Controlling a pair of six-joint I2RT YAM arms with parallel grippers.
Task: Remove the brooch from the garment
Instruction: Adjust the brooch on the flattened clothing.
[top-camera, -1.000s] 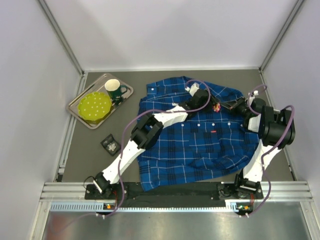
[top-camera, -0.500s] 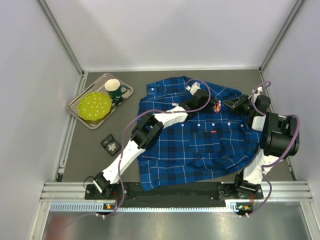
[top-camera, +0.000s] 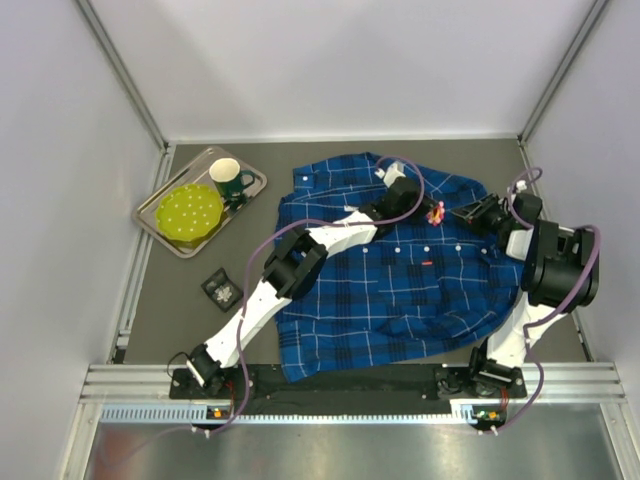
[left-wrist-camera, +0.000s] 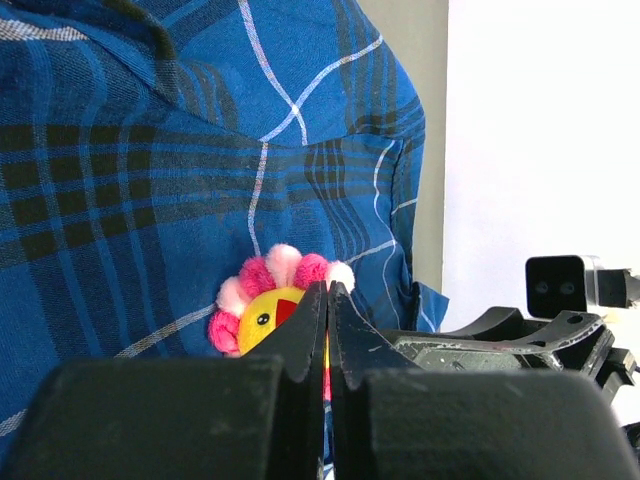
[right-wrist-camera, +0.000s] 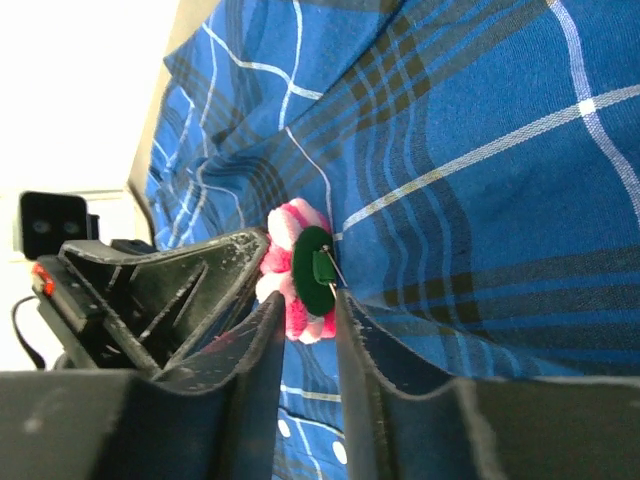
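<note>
A flower brooch (top-camera: 436, 212) with pink petals and a yellow face sits on the plaid shirt (top-camera: 400, 290), toward the far right corner of the desk (top-camera: 180, 300). The left pincer (left-wrist-camera: 327, 290) is clenched on its petal edge. The right pincer (right-wrist-camera: 308, 305) is released, one finger on either side of the green backing where the pin shows. A good next move is probably for the left to draw the brooch gently along the pin's line while the right presses the cloth down, so nothing tears.

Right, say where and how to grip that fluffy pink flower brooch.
Pinch the fluffy pink flower brooch by its petal rim, edge-on from the yellow face side, as the left claw does: it stands off the blue plaid shirt, its green pinned back facing away.
</note>
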